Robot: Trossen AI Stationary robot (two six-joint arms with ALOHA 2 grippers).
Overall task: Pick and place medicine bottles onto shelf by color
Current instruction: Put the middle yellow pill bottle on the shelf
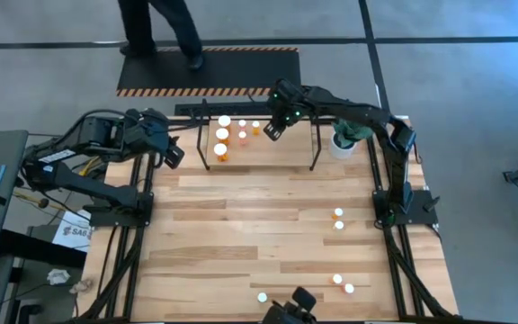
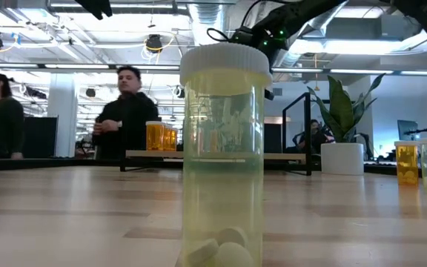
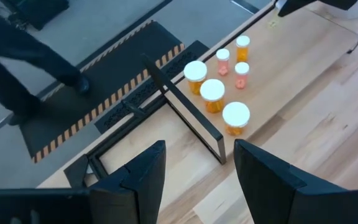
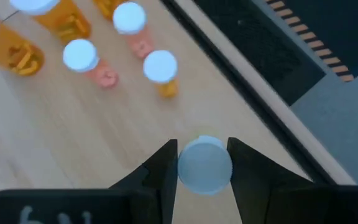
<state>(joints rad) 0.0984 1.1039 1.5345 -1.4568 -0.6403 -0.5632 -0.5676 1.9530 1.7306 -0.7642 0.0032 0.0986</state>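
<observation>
Right gripper point(image 4: 204, 163) over the shelf point(image 1: 316, 144), fingers clamped on a white-capped bottle point(image 4: 204, 165). Just ahead of it, on the shelf floor, stand two pinkish bottles point(image 4: 87, 59), a small orange one point(image 4: 161, 70) and larger orange bottles point(image 3: 212, 95). Left gripper point(image 3: 197, 171) parted and empty, hovering off the shelf's left end.

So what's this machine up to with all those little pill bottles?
It is sorting medicine bottles onto the black-barred shelf. The right pincer holds a white-capped bottle over the shelf, beside the six bottles already standing there. The left pincer waits open, empty, at the shelf's left end. More bottles wait on the table.
</observation>
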